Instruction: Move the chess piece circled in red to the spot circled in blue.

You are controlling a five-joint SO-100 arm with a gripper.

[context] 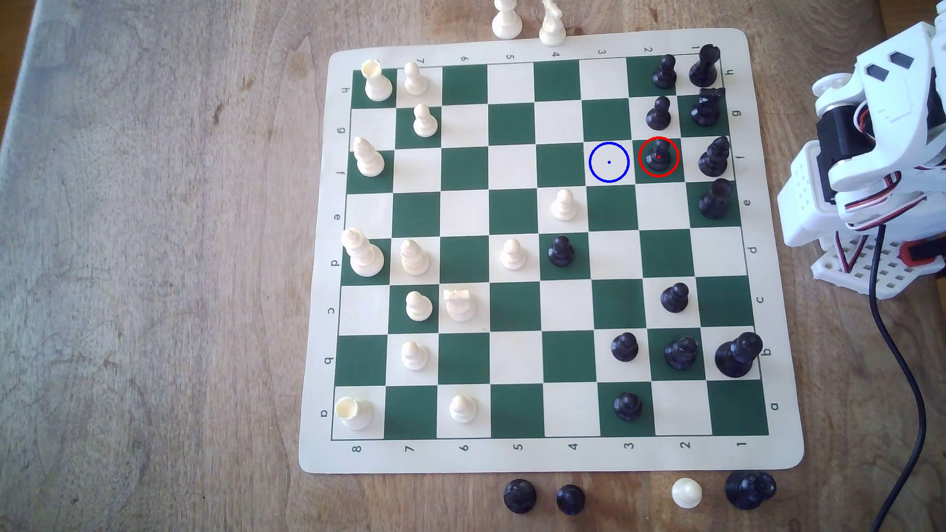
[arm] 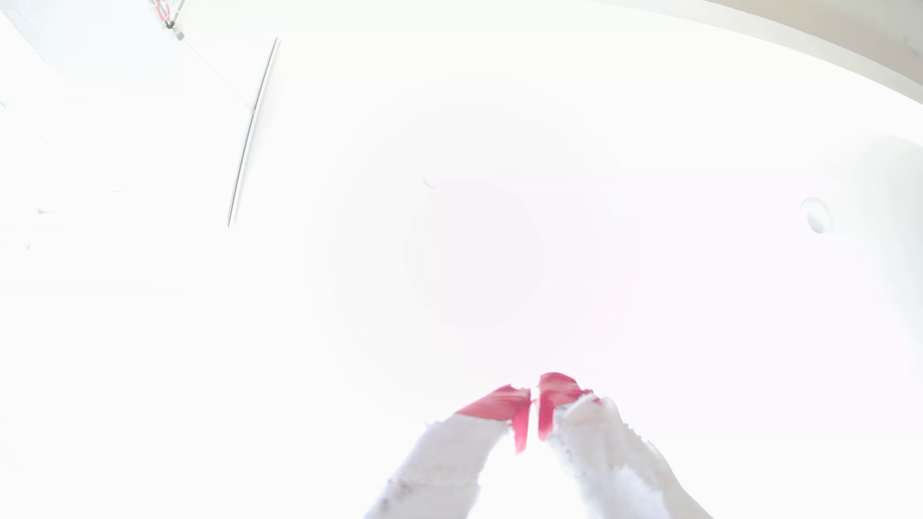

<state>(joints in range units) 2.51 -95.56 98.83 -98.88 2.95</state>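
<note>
glossy black ball-headed pawn (context: pixel 659 156) untouched on red-ringed green square | blue-ringed cream square (context: pixel 608 162) adjacent, free | red-tipped white gripper (arm: pixel 534 399) nearly closed, empty, parked off-board

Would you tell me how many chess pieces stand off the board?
6, in the exterior view: two white pieces above the board; three black pieces and one white pawn below it.

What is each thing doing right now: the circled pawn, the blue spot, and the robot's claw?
Black pawn: standing upright on its red-ringed green square, not yet moved.
Blue-ringed spot: bare, no piece on it.
Gripper: shut, red tips nearly touching, holding nothing.
Robot arm: folded up beside the board, off to the exterior view's right.
</note>
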